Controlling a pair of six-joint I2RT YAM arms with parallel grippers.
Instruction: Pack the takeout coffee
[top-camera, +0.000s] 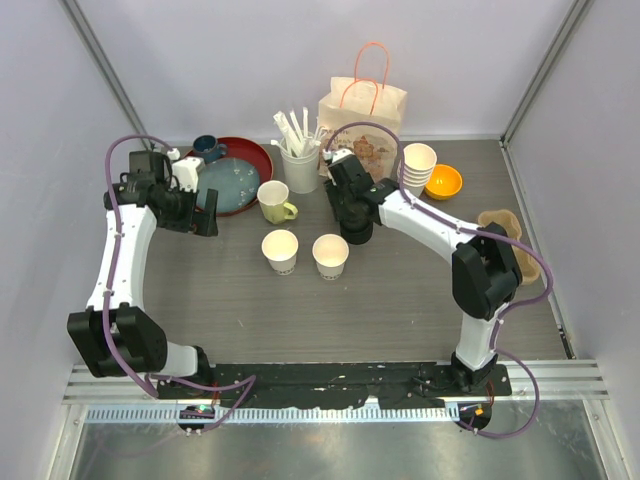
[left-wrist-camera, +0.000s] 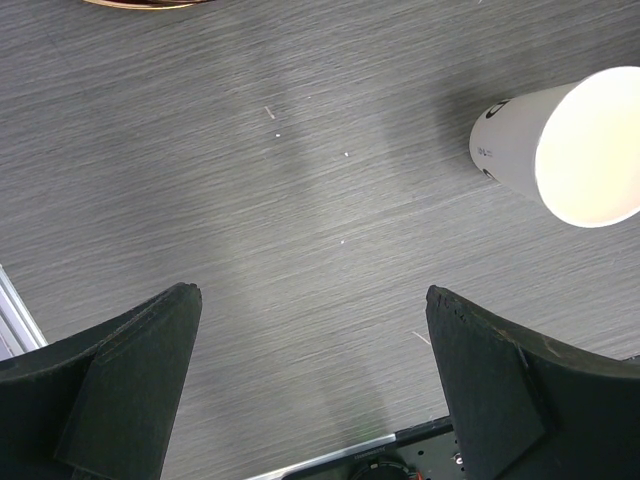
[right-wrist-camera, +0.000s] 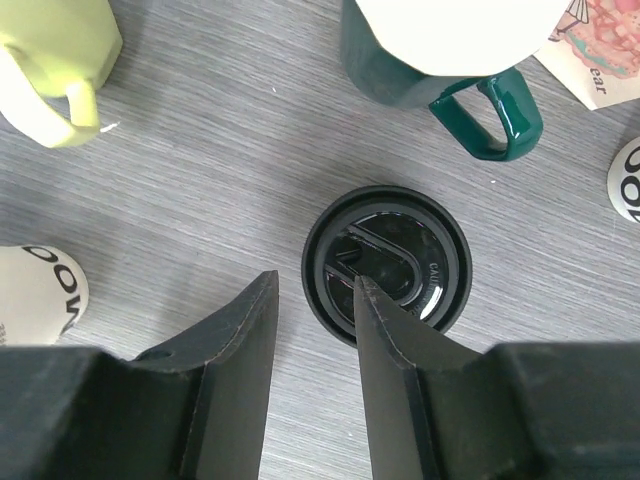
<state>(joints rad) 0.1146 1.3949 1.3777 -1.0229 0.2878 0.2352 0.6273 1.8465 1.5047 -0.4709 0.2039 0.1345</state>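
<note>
left tool (left-wrist-camera: 310, 300): wide open and holding nothing, hanging over bare table (top-camera: 400, 300) on the left side, just in front of the red tray (top-camera: 250, 150)
right tool (right-wrist-camera: 315, 280): jaws partly apart, nothing clamped as far as I can see. It sits right over the black lid (right-wrist-camera: 385, 265), with one finger covering part of the lid and the other off to the side of it. Can't tell if it's actually touching.
black lid: on top of a black cup, just in front of the green mug (right-wrist-camera: 440, 70)
paper cups (top-camera: 280, 250): two of them, upright side by side mid-table, both open on top, the second one (top-camera: 330, 255) nearest the right tool
yellow mug (top-camera: 275, 202): right behind the cups
paper bag (top-camera: 362, 115): standing at the back edge
</note>
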